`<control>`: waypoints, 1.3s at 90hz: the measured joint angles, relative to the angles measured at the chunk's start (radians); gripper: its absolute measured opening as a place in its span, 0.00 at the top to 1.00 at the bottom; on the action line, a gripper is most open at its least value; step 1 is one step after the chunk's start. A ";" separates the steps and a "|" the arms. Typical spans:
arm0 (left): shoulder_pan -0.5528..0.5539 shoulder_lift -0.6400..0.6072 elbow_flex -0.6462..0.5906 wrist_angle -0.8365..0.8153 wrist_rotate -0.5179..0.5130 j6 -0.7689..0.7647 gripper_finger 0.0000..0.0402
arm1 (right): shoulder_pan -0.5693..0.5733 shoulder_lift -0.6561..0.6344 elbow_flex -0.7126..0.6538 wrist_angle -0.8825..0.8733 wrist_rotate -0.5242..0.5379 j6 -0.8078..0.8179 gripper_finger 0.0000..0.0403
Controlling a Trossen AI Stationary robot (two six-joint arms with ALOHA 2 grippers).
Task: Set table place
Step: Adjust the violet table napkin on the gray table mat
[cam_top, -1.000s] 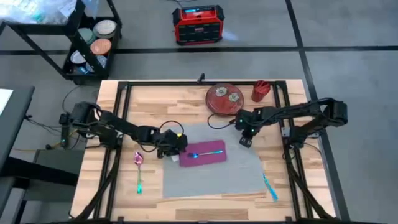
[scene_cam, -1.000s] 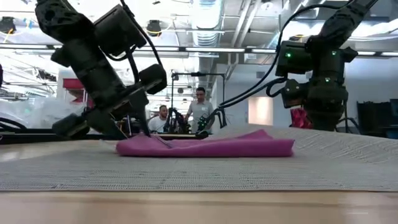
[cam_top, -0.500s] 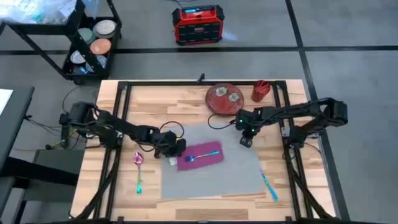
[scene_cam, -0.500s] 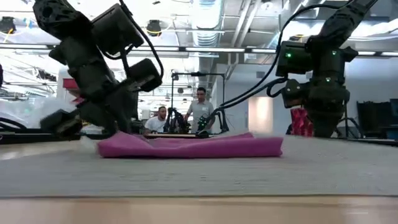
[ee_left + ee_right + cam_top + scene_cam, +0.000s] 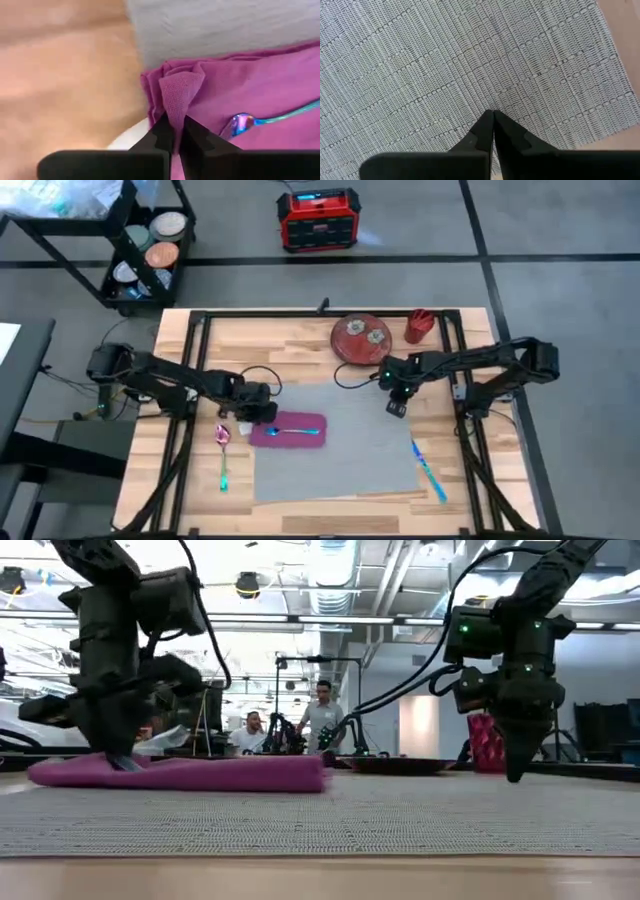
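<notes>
Now my left gripper (image 5: 173,134) is clenched on a raised fold of the soft magenta cloth napkin (image 5: 288,430), at its end nearest the left arm. The napkin lies almost wholly on the left part of the large grey woven rectangular placemat (image 5: 350,460), and the placemat lies flat in the middle of the light-wood butcher-block table (image 5: 260,350). A small blue shiny fork (image 5: 295,430) rests on top of the napkin. My judgement is that the napkin is light and limp, so it follows a pinch easily, but the loose fork can slide off if I pull fast. The placemat is thin and flexible; I would take it only at an edge or corner, because it may slip on the smooth wood. My right gripper (image 5: 493,131) is closed on nothing, with its tips low over the far right corner of the placemat, perhaps pressing it. Around the work I see a pink-bowled spoon with green handle (image 5: 223,452) just beside the napkin on the bare wood, a blue-handled utensil (image 5: 428,471) at the right edge of the placemat, a round red patterned plate (image 5: 361,338) and a red cup (image 5: 418,326) at the far side. The pink-bowled spoon is the nearest obstacle.
</notes>
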 joint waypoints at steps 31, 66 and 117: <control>0.222 0.001 0.002 -0.063 -0.055 0.338 1.00 | 0.001 -0.001 0.000 -0.019 -0.002 -0.001 1.00; 0.370 0.004 0.206 -0.169 -0.079 1.146 1.00 | 0.001 0.023 0.004 -0.020 -0.009 -0.052 1.00; 0.422 0.210 0.311 -0.143 0.087 1.118 1.00 | -0.001 0.031 0.002 -0.015 -0.033 -0.052 1.00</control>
